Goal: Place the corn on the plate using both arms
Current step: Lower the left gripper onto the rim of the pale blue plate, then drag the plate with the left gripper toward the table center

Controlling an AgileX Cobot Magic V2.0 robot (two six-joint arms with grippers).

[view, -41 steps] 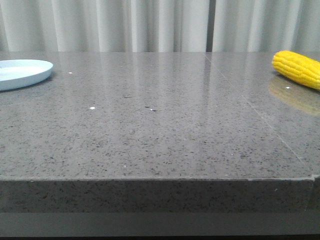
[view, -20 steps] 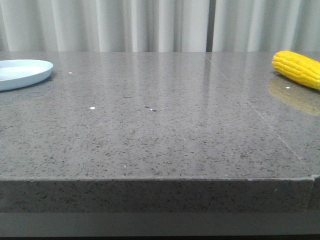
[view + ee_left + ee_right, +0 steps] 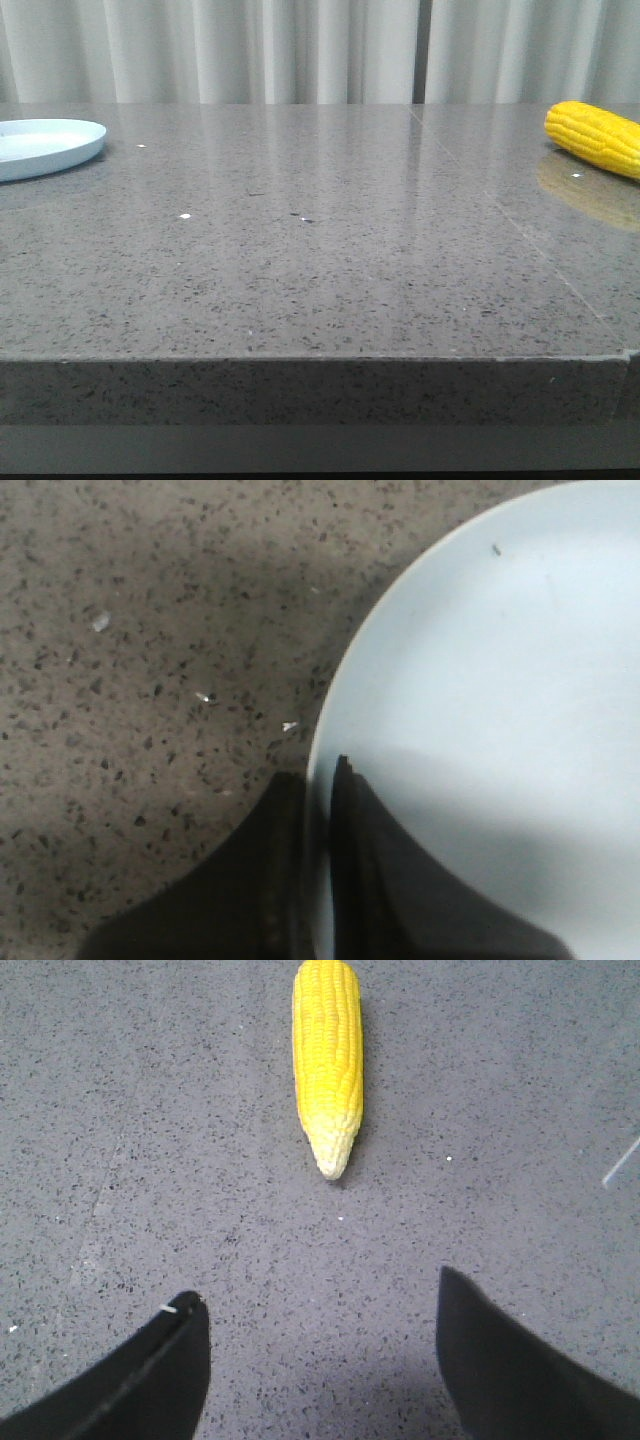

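The yellow corn (image 3: pixel 597 137) lies on the grey table at the far right, cut by the frame edge. In the right wrist view the corn (image 3: pixel 327 1055) points its paler tip toward my right gripper (image 3: pixel 318 1288), which is open above bare tabletop, a short way from the tip and not touching it. The pale blue-white plate (image 3: pixel 45 145) rests at the far left. In the left wrist view my left gripper (image 3: pixel 317 770) is shut on the plate (image 3: pixel 480 680), its rim pinched between the two dark fingers, one outside and one over the plate. Neither arm shows in the front view.
The speckled grey stone table (image 3: pixel 320 260) stretches between plate and corn, its front edge near the camera. A seam (image 3: pixel 520 225) in the top runs toward the right. White curtains (image 3: pixel 300 50) hang behind the table.
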